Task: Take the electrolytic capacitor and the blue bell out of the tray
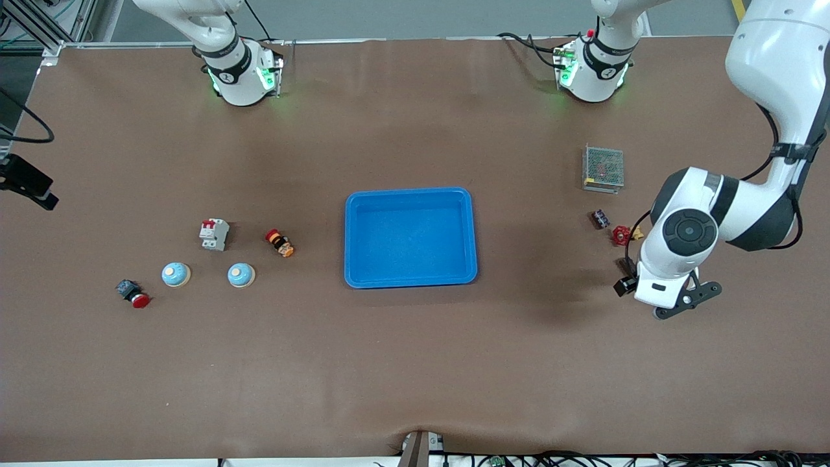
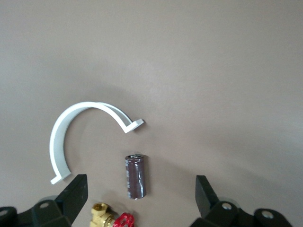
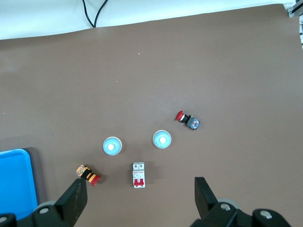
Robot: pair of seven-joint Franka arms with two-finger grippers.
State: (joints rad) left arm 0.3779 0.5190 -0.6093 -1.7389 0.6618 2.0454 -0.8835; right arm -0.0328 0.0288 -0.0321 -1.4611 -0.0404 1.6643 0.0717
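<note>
A dark maroon capacitor lies flat on the brown table, showing as a small dark cylinder toward the left arm's end. My left gripper hangs open above it, and the capacitor lies well below the fingers without touching either. In the front view this gripper is well above the table. Two pale blue bells stand toward the right arm's end. High above them my right gripper is open and empty, looking down on both bells.
A blue tray sits mid-table. A brass valve with a red handle and a white curved clip lie beside the capacitor. A mesh box stands nearer the left base. A breaker and two push buttons surround the bells.
</note>
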